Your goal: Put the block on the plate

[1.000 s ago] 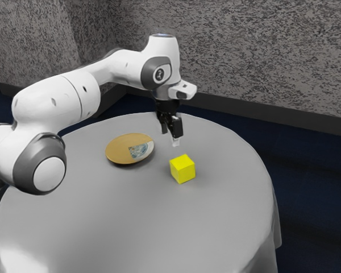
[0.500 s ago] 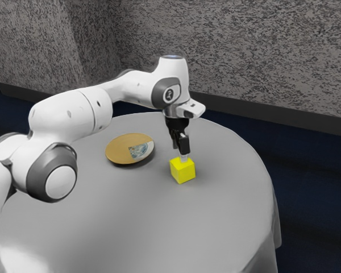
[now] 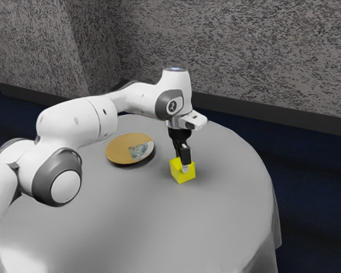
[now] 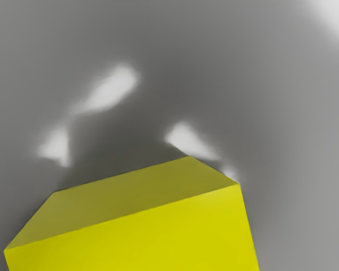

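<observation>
In the exterior view my gripper (image 3: 182, 164) is down at the yellow block (image 3: 180, 174), open. One finger overlaps the block's near side, and the other stands farther back, partly hidden. Seen from the wrist, the block (image 4: 147, 231) fills the lower part, its edges turned at an angle to the hand. A round tan plate (image 3: 119, 149) with a blue and white patterned section lies on the table, a short distance toward the exterior view's left.
Block and plate rest on a round table with a grey cloth (image 3: 131, 216). A speckled grey wall (image 3: 244, 57) rises behind the table.
My hand has come down from above and beyond the block, moving slightly toward the exterior view's right, to the block's level. Block and plate have stayed where they were.
</observation>
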Motion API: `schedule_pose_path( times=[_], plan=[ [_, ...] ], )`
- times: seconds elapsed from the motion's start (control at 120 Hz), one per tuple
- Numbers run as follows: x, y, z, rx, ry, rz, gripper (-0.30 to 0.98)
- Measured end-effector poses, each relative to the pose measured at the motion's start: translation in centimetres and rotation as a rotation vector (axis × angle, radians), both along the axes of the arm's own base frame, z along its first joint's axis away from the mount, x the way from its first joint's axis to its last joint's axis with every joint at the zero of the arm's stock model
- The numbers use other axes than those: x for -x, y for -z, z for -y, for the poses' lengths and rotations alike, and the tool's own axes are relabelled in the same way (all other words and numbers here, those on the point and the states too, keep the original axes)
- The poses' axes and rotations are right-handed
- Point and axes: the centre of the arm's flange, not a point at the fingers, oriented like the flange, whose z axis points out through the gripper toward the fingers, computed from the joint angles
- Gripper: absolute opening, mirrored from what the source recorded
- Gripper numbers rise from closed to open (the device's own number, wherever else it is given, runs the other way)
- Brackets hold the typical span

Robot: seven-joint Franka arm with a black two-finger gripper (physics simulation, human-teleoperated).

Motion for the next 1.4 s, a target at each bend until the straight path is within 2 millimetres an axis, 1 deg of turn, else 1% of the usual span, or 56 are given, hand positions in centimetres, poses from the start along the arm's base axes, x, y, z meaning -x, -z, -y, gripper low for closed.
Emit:
schedule_pose_path(
  times=[0.242,0.417,0.608,0.792,0.842,0.942,1.125,1.275,1.333,1.4],
  plan=[
    [0.0,1.0,0.0,0.004,0.013,-0.004,0.65],
    [0.1,2.2,0.0,0.004,0.020,-0.017,0.58],
    [0.1,2.4,-0.3,0.001,0.024,-0.024,0.48],
    [0.2,2.3,-0.6,-0.005,0.026,-0.031,0.46],
    [0.3,2.0,-0.6,-0.007,0.027,-0.032,0.44],
    [0.3,0.8,-0.7,-0.010,0.029,-0.028,0.42],
    [0.3,-2.7,-1.0,-0.016,0.031,-0.004,0.40],
    [0.3,-6.3,-2.2,-0.034,0.018,0.030,0.38],
    [0.3,-7.7,-3.1,-0.044,0.007,0.044,0.38],
    [0.3,-8.9,-4.6,-0.056,-0.013,0.055,0.37]
  ],
)
